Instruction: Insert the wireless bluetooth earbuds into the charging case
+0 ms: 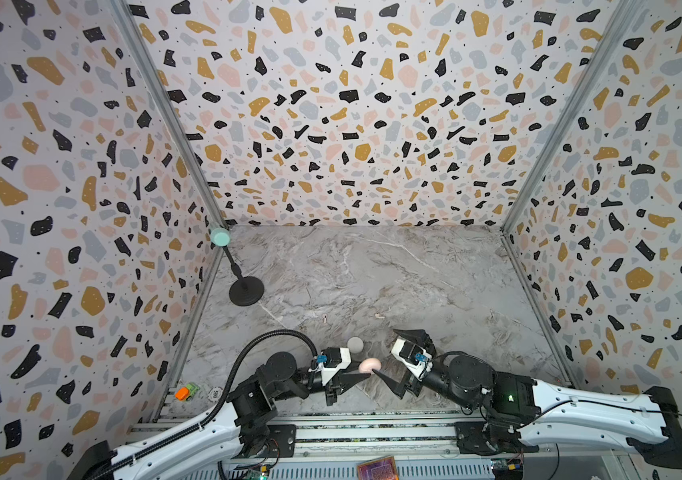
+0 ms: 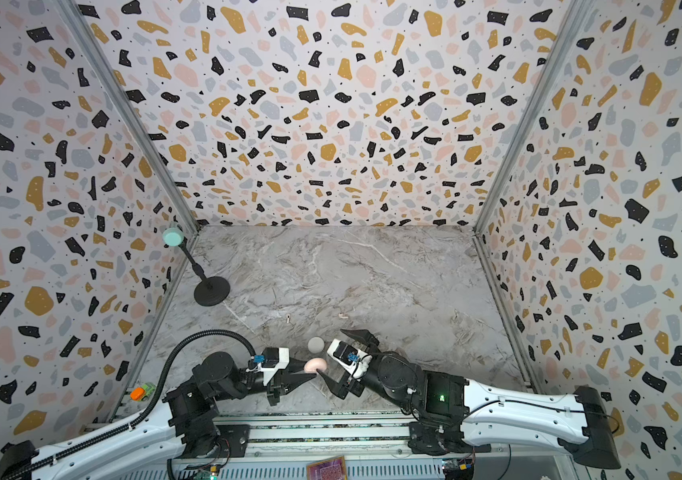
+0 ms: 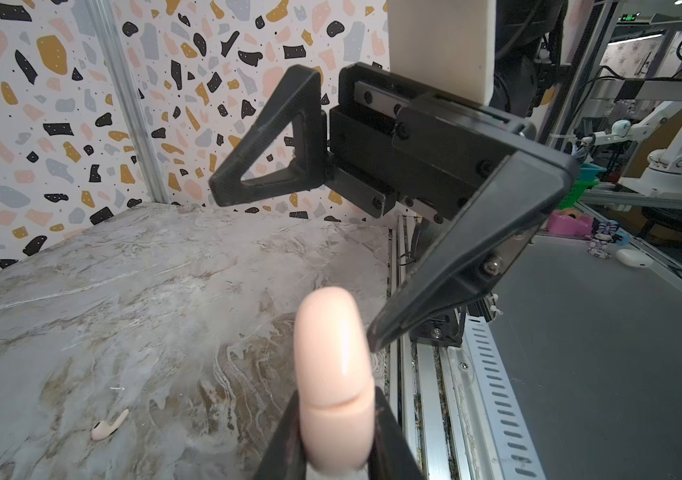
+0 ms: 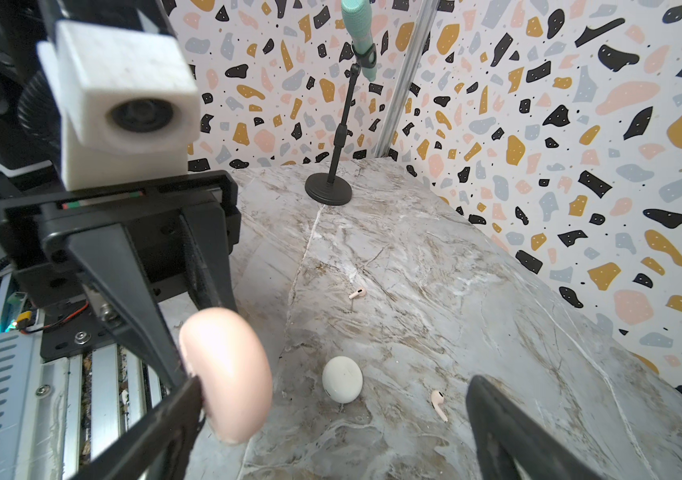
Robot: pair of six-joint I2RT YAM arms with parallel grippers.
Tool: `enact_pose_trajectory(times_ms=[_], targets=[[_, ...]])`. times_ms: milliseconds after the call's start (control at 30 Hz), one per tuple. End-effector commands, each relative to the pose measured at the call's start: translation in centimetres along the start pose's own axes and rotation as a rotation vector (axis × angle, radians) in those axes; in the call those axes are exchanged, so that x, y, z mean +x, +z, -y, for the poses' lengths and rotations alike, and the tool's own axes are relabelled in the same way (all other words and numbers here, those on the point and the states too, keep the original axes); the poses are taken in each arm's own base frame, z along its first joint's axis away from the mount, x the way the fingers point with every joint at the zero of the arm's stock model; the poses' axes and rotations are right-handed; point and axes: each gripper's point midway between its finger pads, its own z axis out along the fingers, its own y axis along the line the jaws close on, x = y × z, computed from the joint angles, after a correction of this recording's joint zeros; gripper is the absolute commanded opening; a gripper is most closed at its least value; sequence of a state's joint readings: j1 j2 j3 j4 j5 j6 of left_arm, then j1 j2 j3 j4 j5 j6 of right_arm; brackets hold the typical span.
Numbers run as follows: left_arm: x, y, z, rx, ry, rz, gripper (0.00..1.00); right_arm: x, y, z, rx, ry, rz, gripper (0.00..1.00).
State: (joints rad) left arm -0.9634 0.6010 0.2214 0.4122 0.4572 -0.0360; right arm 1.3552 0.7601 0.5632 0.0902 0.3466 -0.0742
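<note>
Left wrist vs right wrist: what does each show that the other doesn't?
Left wrist only: the neighbouring grey bench. Right wrist only: white case, microphone stand, a second earbud. Both: pink case clamped in the left end effector, open right end effector, one pink earbud on the marble tabletop.

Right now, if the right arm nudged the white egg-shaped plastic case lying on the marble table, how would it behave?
The white egg-shaped plastic case looks smooth and rounded, so it would probably slide or spin on the marble table. Its closed hard shell is likely stiff. Curved all over, it may squirt from the right fingers unless gripped mid-body.
</note>
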Motion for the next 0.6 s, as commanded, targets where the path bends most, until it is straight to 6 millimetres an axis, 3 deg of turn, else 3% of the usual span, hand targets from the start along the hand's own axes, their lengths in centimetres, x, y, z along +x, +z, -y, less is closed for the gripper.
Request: enact_pose_trajectory(times_ms=[0,367,567], targets=[[-2.4,-0.1,1.5,0.074,0.064,0.068,0.0,-3.2,-0.5,2.2,0.095,0.026,0.068,0.99],[-2.3,-0.1,1.4,0.07,0.07,0.062,0.0,-4.0,-0.9,2.4,0.092,0.052,0.076,0.99],[-2.7,-0.4,0.4,-0.001,0.116,0.067,0.0,-5.6,-2.6,5.0,0.193,0.212,0.105,0.99]])
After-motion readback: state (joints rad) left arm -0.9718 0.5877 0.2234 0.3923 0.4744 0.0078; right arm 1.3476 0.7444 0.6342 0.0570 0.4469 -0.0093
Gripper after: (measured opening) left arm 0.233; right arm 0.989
